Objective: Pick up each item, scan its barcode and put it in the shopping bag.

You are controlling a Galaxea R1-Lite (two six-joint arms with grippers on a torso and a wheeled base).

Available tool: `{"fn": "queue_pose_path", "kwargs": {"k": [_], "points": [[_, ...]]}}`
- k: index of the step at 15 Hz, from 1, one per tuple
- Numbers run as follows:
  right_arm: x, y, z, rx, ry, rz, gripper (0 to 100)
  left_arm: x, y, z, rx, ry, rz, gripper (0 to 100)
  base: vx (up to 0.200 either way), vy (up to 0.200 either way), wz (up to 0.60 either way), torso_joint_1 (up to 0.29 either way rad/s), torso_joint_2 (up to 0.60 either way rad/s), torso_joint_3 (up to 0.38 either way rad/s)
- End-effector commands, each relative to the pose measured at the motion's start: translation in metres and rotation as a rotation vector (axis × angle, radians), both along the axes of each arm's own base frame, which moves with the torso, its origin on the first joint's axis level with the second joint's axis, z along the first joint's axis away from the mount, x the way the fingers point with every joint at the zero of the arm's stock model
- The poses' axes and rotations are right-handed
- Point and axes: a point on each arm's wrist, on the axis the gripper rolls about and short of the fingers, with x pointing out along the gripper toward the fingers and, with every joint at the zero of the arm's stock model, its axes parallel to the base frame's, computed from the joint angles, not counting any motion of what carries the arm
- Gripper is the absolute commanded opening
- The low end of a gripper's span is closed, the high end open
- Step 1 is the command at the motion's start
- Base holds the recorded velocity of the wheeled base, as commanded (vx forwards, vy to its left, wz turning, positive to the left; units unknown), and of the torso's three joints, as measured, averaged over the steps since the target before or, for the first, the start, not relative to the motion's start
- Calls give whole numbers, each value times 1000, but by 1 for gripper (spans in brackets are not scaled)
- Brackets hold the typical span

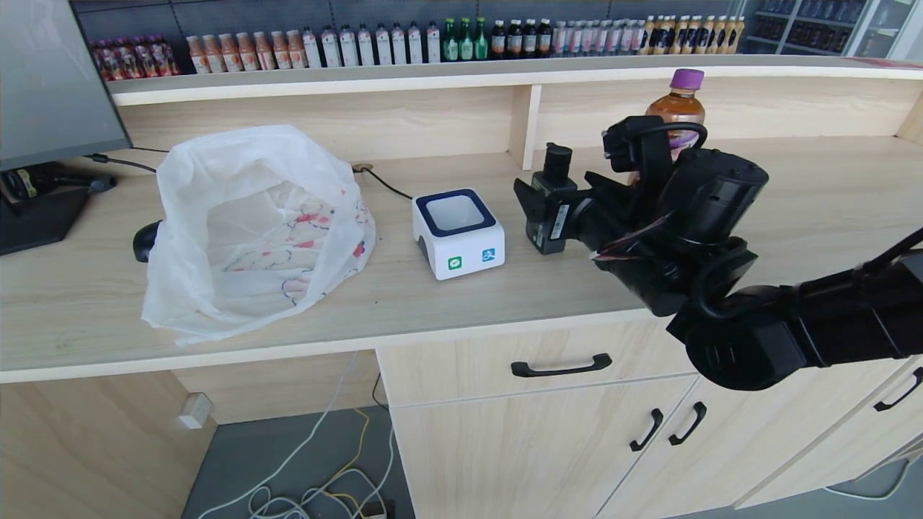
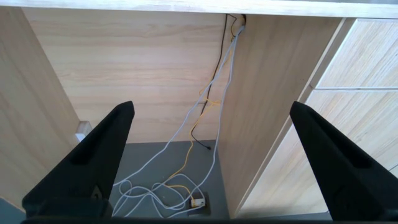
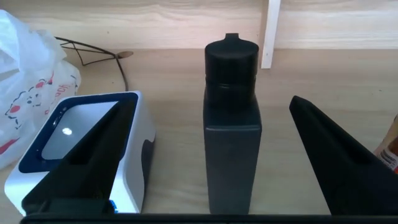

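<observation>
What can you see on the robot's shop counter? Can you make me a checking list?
Surface: pale wooden counter.
Job's things: white shopping bag open; scanner beside it; black bottle upright; purple-capped bottle behind the right arm.
Clutter: monitor; dark object behind the bag.
Grippers: right gripper open around the black bottle, not touching; left gripper open below the counter.
Cables: black cable to the scanner; loose cables on floor.
Surroundings: shelf of drinks; drawers.
</observation>
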Motion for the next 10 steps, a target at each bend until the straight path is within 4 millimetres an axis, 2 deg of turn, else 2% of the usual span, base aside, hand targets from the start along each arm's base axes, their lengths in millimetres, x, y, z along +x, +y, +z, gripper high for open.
{"fn": "queue_pose_path", "kwargs": {"k": [1,4,10], "points": [[9,5,-2,6,-5,-3,100,0,0,0,0,-1,0,100,0,0,0,0,0,0],[18,7,-5,9,-8,-10,100,0,0,0,0,-1,0,100,0,0,0,0,0,0],[37,-5,-13,5,0,-54,100,0,0,0,0,-1,0,100,0,0,0,0,0,0]]}}
